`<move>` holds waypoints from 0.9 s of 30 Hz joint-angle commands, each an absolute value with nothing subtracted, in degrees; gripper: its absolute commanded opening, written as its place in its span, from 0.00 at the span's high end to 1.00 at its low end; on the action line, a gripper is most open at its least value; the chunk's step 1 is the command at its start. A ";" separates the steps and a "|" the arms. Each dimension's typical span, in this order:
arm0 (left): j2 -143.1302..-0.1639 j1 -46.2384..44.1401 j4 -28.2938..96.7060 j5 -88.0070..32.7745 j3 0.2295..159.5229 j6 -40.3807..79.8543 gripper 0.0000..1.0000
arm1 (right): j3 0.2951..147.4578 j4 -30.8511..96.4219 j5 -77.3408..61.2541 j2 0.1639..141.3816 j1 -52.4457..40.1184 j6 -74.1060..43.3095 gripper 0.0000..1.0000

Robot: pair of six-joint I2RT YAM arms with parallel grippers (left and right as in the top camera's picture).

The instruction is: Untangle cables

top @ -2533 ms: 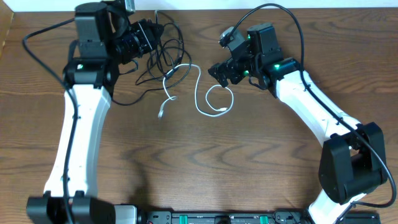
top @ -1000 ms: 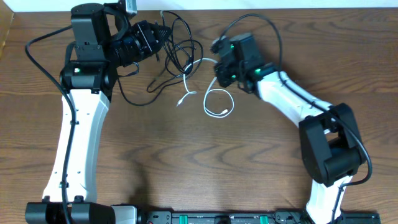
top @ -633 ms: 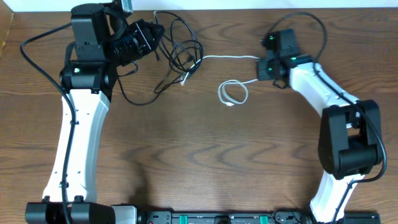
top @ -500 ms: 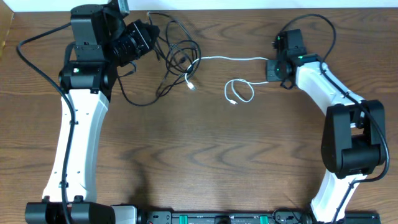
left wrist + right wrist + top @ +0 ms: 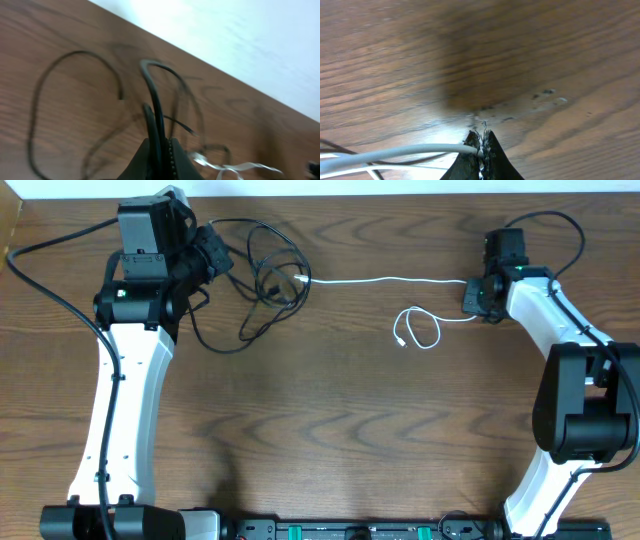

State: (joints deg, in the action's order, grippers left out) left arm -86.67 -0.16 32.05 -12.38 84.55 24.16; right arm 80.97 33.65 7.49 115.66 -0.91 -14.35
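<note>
A white cable point(image 5: 380, 280) stretches almost straight across the back of the table, from the black tangle to my right gripper point(image 5: 470, 295), which is shut on it. Below that line the cable makes a small loop point(image 5: 420, 330) that ends in a plug. In the right wrist view the white cable point(image 5: 395, 152) runs into my shut right gripper point(image 5: 481, 137). The black cables point(image 5: 265, 270) lie in loose loops at the back left. My left gripper point(image 5: 215, 255) is shut on a black cable point(image 5: 152, 100), seen rising from the left gripper point(image 5: 162, 142) in the left wrist view.
A thick black arm wire point(image 5: 50, 270) hangs left of the left arm. The table's back edge point(image 5: 340, 194) runs just behind both grippers. Bare wood point(image 5: 330, 430) fills the middle and front of the table.
My right gripper has pulled the white cable far to the right, drawing it out of the black tangle into a taut line. The left gripper has shifted slightly left with the black cable.
</note>
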 commanded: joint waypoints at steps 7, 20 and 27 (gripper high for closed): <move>-87.39 2.48 32.49 -5.72 84.64 22.52 0.93 | 81.91 36.05 11.70 115.98 0.19 -15.44 0.99; -89.23 2.59 32.95 -13.26 84.64 22.50 0.93 | 82.08 38.24 -5.32 110.67 -6.22 1.34 0.50; -89.52 -0.43 33.12 -14.55 84.64 20.78 0.93 | 82.06 41.39 -10.09 105.78 -11.03 8.54 0.30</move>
